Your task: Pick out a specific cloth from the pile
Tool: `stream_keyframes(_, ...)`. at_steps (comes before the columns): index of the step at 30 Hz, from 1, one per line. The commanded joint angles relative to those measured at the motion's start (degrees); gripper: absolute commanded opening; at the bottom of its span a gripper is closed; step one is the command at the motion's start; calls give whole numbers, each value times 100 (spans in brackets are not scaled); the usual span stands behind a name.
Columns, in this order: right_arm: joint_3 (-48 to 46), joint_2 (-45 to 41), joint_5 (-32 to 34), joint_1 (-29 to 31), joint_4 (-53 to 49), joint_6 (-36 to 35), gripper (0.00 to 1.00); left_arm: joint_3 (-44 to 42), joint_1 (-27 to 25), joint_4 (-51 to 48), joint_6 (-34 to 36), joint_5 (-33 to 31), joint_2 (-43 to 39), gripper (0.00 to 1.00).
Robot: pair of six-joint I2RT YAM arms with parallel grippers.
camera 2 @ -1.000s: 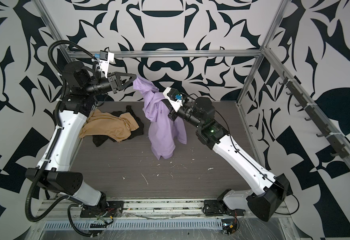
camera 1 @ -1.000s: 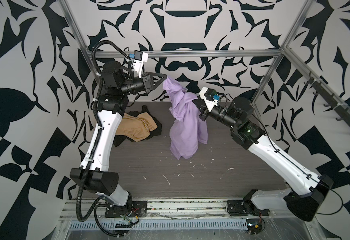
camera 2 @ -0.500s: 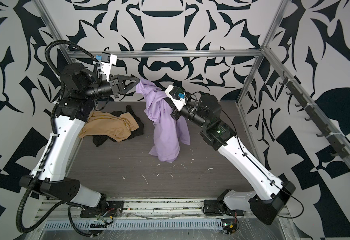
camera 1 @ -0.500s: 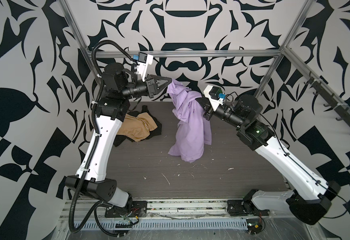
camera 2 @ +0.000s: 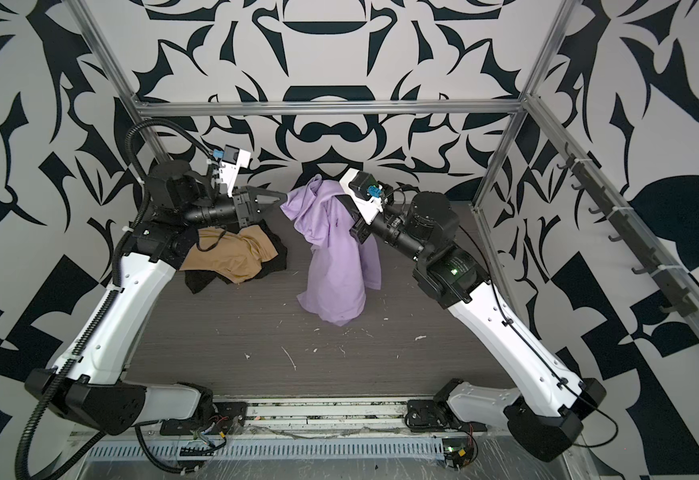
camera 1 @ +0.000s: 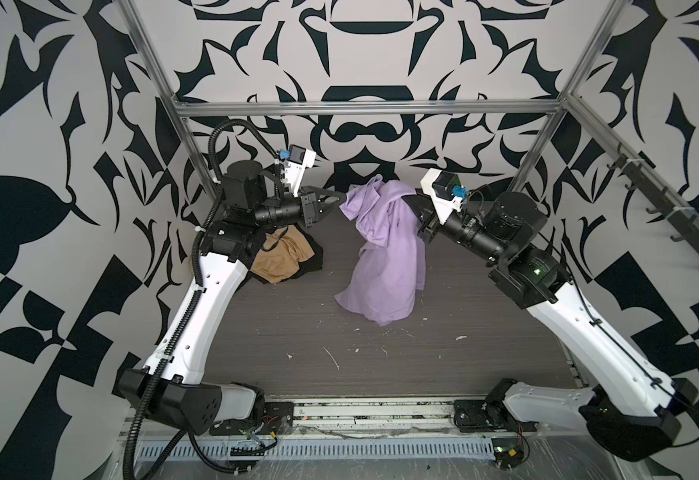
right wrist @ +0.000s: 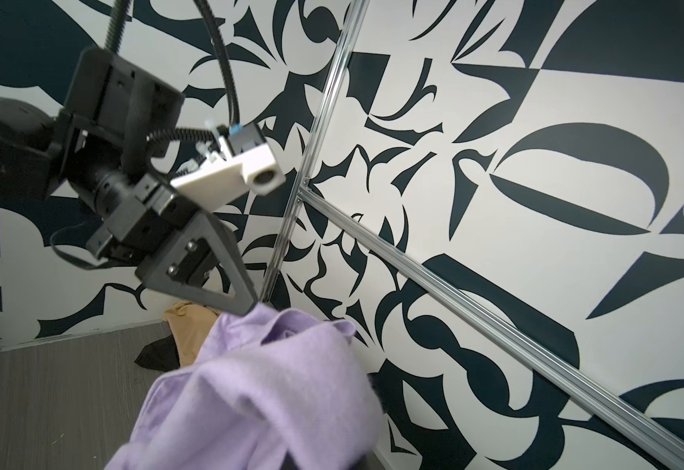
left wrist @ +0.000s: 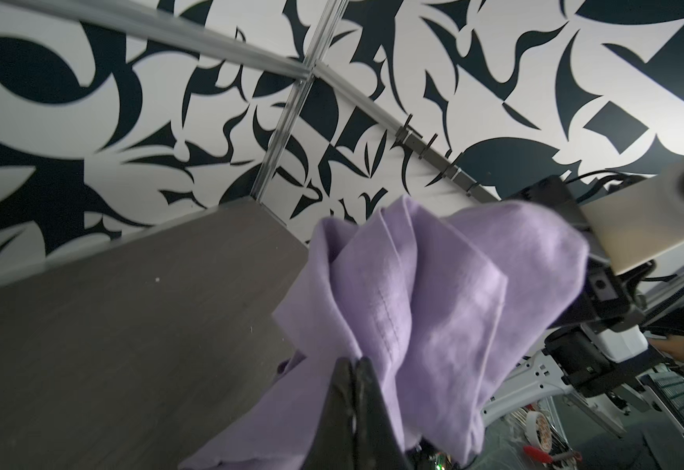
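The cloth (camera 1: 385, 266) hangs between both arms. Its hem rests on the table (camera 1: 381, 365), well apart from the pile (camera 1: 285, 262). Farther back, the left gripper (camera 1: 342, 200) is clamped on an upper corner. The right gripper (camera 1: 413, 204) is closed under the draped top fold, with its tips hidden. Judgement: extraction is nearly complete. Raise both grips evenly until the hem clears the table. Avoid spreading the arms abruptly, as a thin pinch may slip.
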Motion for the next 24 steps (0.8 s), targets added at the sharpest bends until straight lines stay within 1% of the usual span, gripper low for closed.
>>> stream_keyframes(1,89,-89,197,27,393,102,0,-489,-23,371,-97,5,-246,0)
stream_keyframes(10,218,33,185,26,183,-72,0,-1528,-108,859,-321,43,-286,0)
stream_keyframes(16,237,42,223,25,167,-97,0,-1971,-190,904,-335,16,-285,0)
stream_keyframes(19,298,59,227,25,145,-144,0,-2281,-190,895,-276,-115,-391,0)
stream_keyframes(21,334,90,295,26,88,-190,0,-2429,-190,852,-212,-260,-599,0)
stream_keyframes(24,345,143,276,26,74,-220,0,-2552,-190,778,-146,-383,-611,0)
